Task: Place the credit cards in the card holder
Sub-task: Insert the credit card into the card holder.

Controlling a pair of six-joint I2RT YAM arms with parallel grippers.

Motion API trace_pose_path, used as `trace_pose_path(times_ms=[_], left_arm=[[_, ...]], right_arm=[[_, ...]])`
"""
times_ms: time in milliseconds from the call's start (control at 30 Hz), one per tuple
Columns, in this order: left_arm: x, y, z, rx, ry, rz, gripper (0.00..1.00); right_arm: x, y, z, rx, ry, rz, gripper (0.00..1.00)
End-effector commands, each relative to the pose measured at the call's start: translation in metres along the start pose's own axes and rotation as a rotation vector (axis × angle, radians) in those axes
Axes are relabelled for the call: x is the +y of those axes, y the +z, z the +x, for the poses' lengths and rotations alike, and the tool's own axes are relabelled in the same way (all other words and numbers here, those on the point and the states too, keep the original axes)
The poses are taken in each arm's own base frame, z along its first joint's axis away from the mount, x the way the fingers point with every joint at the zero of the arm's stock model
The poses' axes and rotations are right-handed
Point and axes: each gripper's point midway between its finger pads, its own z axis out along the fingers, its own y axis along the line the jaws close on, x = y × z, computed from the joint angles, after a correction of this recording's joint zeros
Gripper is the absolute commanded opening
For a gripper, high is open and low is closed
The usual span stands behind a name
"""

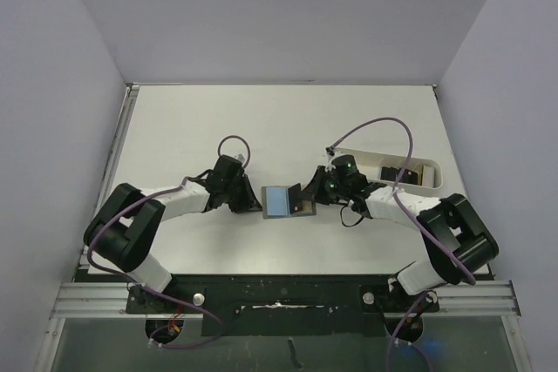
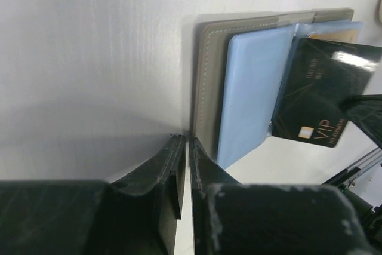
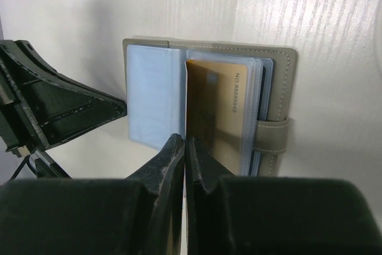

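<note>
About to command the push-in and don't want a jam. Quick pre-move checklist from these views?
1. card holder lying open: ok.
2. right gripper shut on credit card: ok.
3. left gripper closed, tips at the holder's edge: ok. Whether it pins the holder: cannot tell.
4. Card square to the pocket: not ok, it is tilted in the left wrist view.
5. Card edge inside the pocket mouth: cannot tell.

Bright even light; soft shadow beside card holder (image 2: 206, 88); glare on credit card (image 2: 322, 94); wrist foregrounds seemingly blurred.
</note>
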Motion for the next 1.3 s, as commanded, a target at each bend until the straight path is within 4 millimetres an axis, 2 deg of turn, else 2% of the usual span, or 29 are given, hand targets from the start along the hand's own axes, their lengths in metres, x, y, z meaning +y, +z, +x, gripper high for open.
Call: trace_pose_path(times_ms=[0, 200, 333, 433, 567, 700, 867, 1267], left_arm=[[-0.009, -0.019, -0.002, -0.015, 0.003, 0.006, 0.08], [-0.040, -0.032, -0.016, -0.058, 0.019, 0.109, 0.12], [-0.056, -0.029, -0.015, -0.037, 0.036, 0.200, 0.13], [-0.060, -0.022, -0.010, -0.006, 0.041, 0.241, 0.13], [-0.049, -0.011, -0.006, 0.003, 0.037, 0.213, 0.13], [-0.027, -0.001, -0.002, 0.006, 0.034, 0.121, 0.12], [-0.006, 0.002, -0.001, -0.001, 0.037, 0.030, 0.11], [0.001, 0.003, 0.002, -0.006, 0.038, 0.003, 0.11]], right_arm=[[0.021, -0.021, -0.019, -0.073, -0.046, -0.042, 0.00], [0.031, -0.026, -0.024, -0.089, -0.056, -0.074, 0.00], [0.032, -0.019, -0.021, -0.067, -0.045, -0.087, 0.00], [0.030, -0.012, -0.018, -0.055, -0.035, -0.095, 0.00], [0.026, -0.006, -0.013, -0.031, -0.026, -0.096, 0.00], [0.019, 0.001, -0.007, -0.013, -0.016, -0.094, 0.00], [0.016, 0.004, -0.003, -0.001, -0.008, -0.102, 0.00], [0.027, -0.015, -0.016, -0.043, -0.032, -0.115, 0.00]])
